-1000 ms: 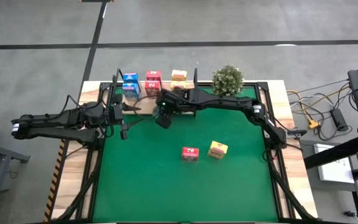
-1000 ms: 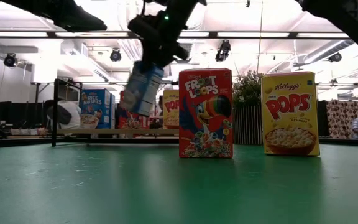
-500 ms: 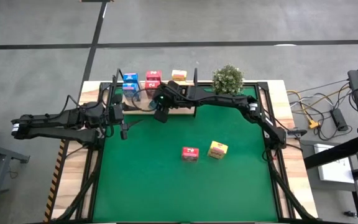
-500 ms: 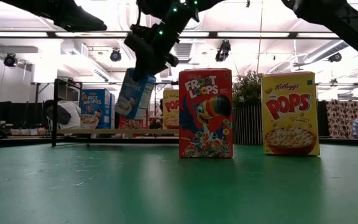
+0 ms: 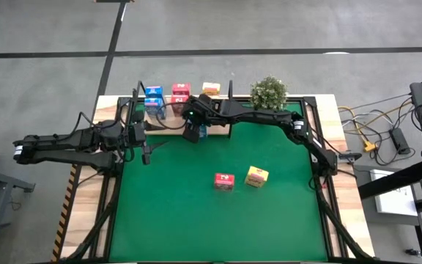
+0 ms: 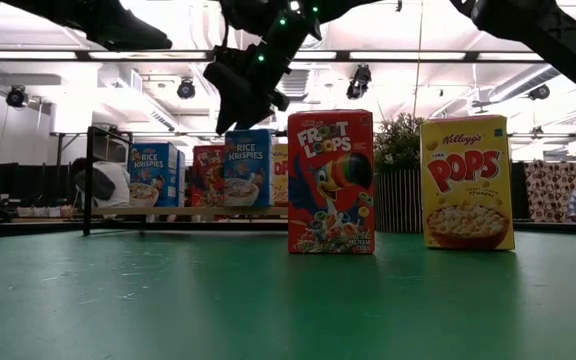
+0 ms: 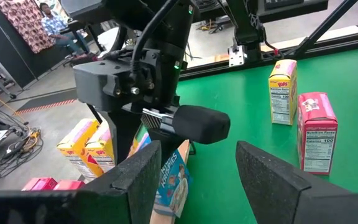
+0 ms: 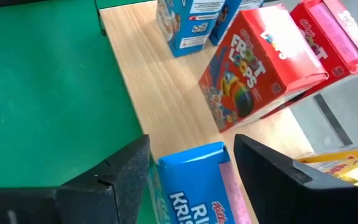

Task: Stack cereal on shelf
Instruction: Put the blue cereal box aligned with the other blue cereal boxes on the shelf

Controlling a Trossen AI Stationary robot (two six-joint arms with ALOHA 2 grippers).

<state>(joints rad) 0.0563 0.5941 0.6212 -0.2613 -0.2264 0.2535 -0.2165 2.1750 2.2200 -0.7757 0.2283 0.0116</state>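
A blue cereal box (image 6: 248,168) stands upright on its bottom on the wooden shelf (image 8: 160,87), beside a red box (image 8: 260,62) and two other blue ones (image 8: 191,22). My right gripper (image 8: 191,180) hovers right over it, open, one finger on each side of the box's top; a narrow gap shows beside one finger. In the high view this gripper (image 5: 193,134) is at the shelf's near edge. My left gripper (image 5: 152,141) waits open at the mat's left edge. On the mat stand a red box (image 5: 224,181) and a yellow one (image 5: 256,176).
More red (image 5: 181,95) and yellow (image 5: 211,89) boxes stand at the back of the shelf. A potted plant (image 5: 269,94) stands at its right end. Black end frames (image 6: 88,180) close off the shelf's sides. Green mat (image 5: 196,220) lies toward the near edge.
My right gripper has carried the blue box toward the table's far edge and a little down. The box hung tilted in the air below the fingers; now it stands upright on the shelf plank, with the gripper above its top.
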